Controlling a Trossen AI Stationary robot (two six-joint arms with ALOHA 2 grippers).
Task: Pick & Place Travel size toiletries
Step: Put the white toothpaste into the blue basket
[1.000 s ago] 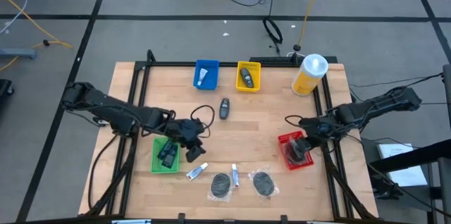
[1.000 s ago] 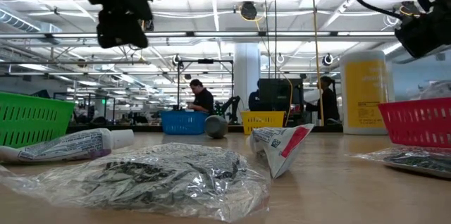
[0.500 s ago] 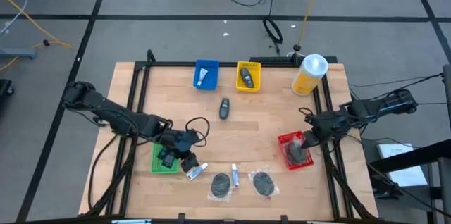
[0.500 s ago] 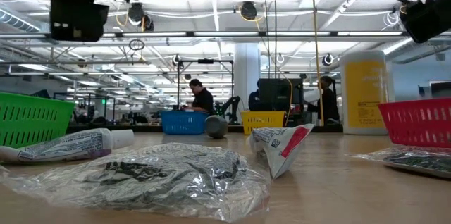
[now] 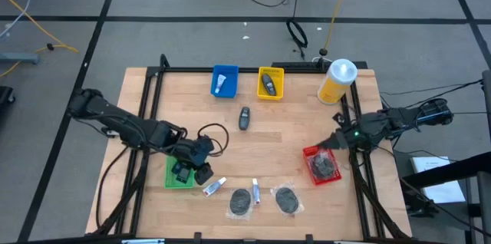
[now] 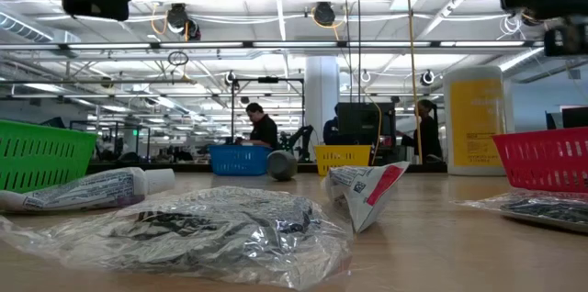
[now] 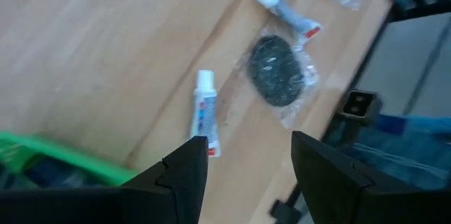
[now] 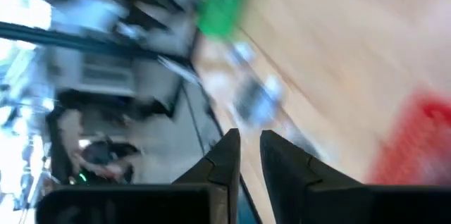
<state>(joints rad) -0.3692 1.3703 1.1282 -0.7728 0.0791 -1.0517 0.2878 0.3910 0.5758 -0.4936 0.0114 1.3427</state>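
Two small white toiletry tubes lie on the wooden table near its front edge: one point(image 5: 213, 186) point(image 7: 204, 111) just right of the green bin point(image 5: 169, 173), one point(image 5: 255, 192) point(image 7: 285, 14) between two clear bags. A third tube point(image 5: 221, 83) lies in the blue bin point(image 5: 224, 72) at the back. My left gripper point(image 5: 202, 173) point(image 7: 246, 143) hangs open above the table between the green bin and the first tube, holding nothing. My right gripper point(image 5: 331, 143) point(image 8: 250, 136) is raised by the red bin point(image 5: 310, 153), its fingers almost together and holding nothing.
Two clear bags with dark contents point(image 5: 240, 202) point(image 5: 287, 199) lie at the front. A yellow bin point(image 5: 270, 72), a dark object point(image 5: 244, 117) on the table and a yellow bottle point(image 5: 337, 81) stand farther back. The green and red bins hold dark items.
My left gripper has risen and gone toward the table's left edge, staying open. My right gripper has risen from over the red bin, moved toward the table's far side and tipped toward level. The tubes have not moved.
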